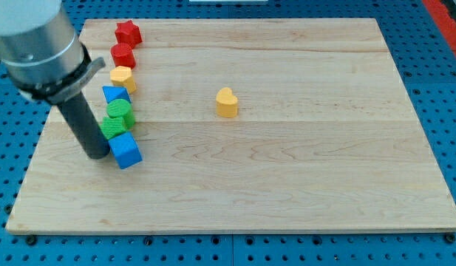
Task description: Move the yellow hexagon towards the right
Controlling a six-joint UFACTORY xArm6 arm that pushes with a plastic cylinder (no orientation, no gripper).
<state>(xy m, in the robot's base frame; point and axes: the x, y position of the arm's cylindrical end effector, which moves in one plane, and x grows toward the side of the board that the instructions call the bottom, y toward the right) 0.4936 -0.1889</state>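
Note:
The yellow hexagon sits near the board's upper left, in a column of blocks. Above it are a red star and a red round block. Below it are a blue triangle, a green block, another green block and a blue cube. A yellow heart stands alone near the board's middle. My tip rests on the board just left of the blue cube, well below the yellow hexagon.
The wooden board lies on a blue perforated table. The arm's grey body fills the view's upper left corner.

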